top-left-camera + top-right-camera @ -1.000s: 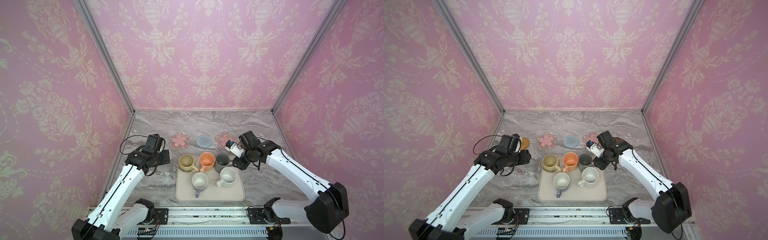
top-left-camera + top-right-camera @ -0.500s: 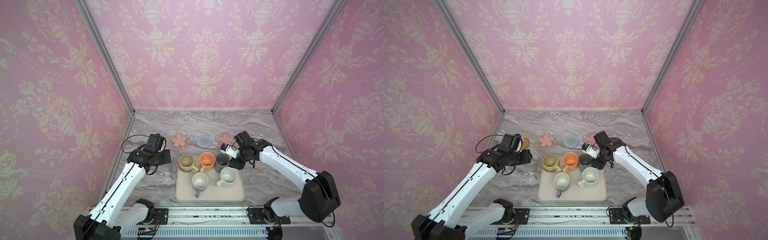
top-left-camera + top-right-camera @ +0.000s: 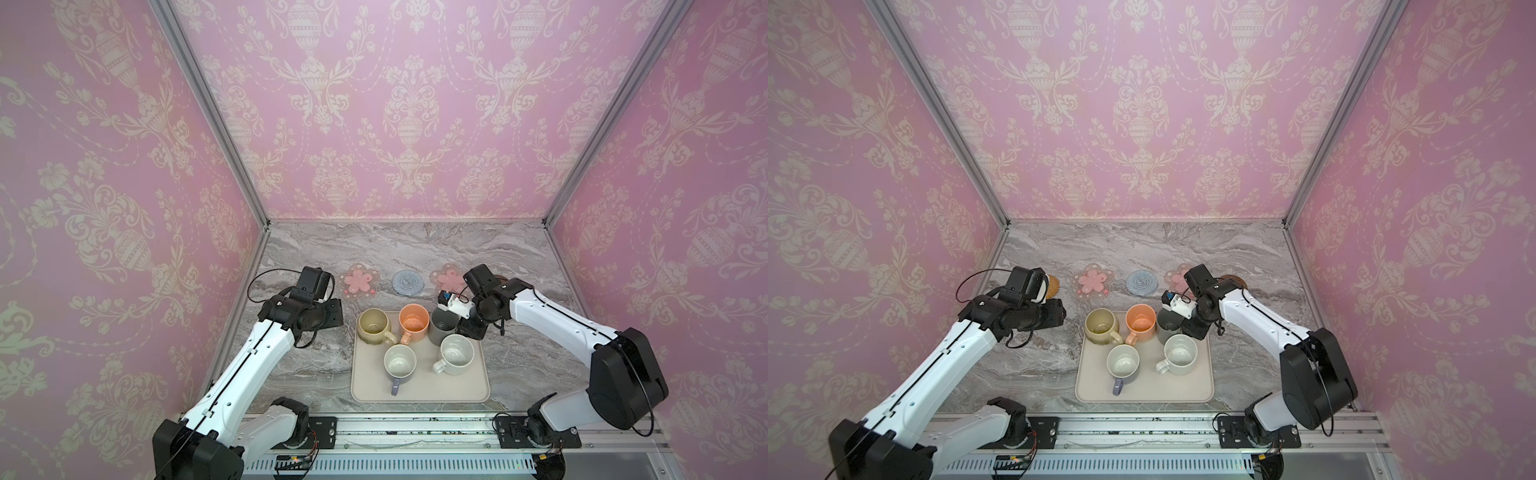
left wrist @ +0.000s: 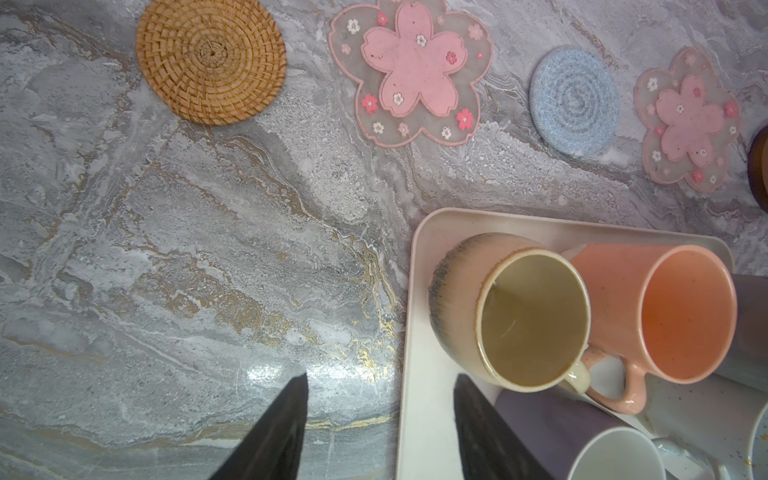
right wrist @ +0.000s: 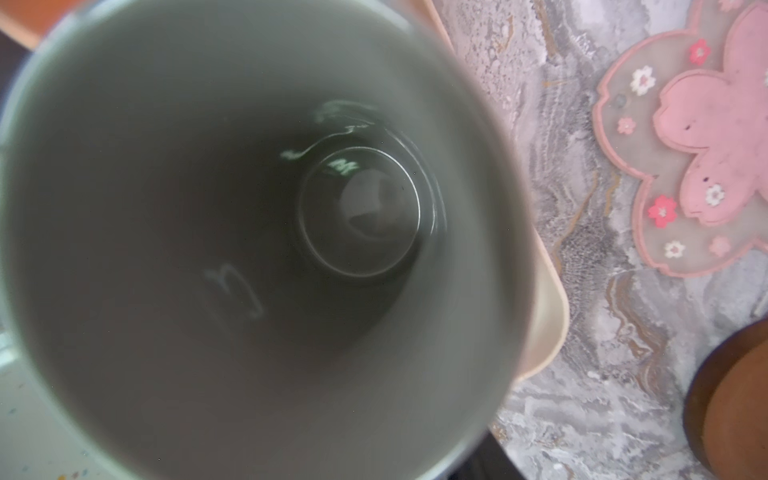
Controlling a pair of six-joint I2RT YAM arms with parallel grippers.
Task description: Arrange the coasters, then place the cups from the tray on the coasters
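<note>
Tall matte dark grey mug (image 3: 442,330) on smooth cream tray (image 3: 419,390), right hand (image 3: 466,328) at its side — grip unclear, left hand (image 4: 381,376) released over veined marble counter (image 3: 374,245).

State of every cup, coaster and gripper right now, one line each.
beige-yellow mug: upright, on tray
peach mug: upright, on tray
dark grey mug: upright, on tray
speckled white mug: upright, on tray
lavender mug: upright, on tray
rattan coaster: flat, bare
left flower coaster: flat, bare
blue-grey coaster: flat, bare
right flower coaster: flat, bare
wooden coaster: flat, partly hidden
left gripper: open, empty
right gripper: at dark grey mug, grip unclear
</note>
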